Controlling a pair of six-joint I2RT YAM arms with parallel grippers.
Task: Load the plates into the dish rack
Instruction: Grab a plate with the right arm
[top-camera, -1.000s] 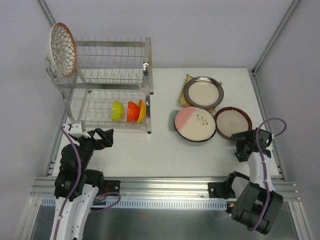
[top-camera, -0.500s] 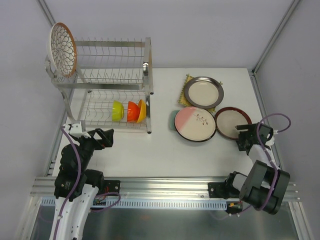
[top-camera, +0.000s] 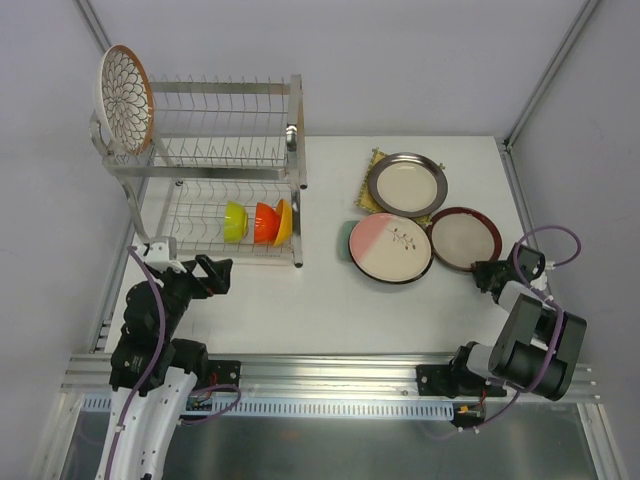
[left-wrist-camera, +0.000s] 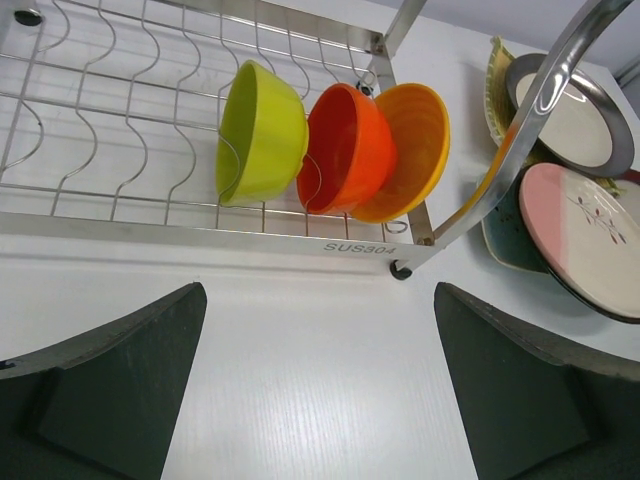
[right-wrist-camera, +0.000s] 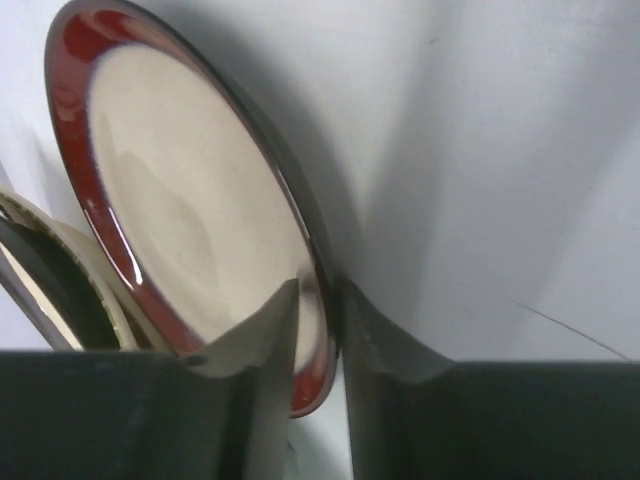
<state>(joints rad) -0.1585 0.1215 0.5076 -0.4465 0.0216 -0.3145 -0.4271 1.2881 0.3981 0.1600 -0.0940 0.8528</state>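
Found right fingers (right-wrist-camera: 260, 345) closed narrow on the near rim of the red plate (top-camera: 465, 238), by the table's (top-camera: 330, 300) right edge. Noted left fingers (left-wrist-camera: 120, 380) spread wide, holding nothing, over the near left corner, before the rack (top-camera: 297, 130). Recorded petal plate (top-camera: 124, 98) upright at the rack's top left end, pink plate (top-camera: 390, 248) just beside the red one, toward table centre.

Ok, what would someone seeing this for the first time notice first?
Three bright bowls, green, orange and yellow, sit in a row on the lower tier of the dish rack. A petal-pattern plate stands on edge at the rack's top left corner. Far right, the right gripper pinches the rim of the red-rimmed plate.
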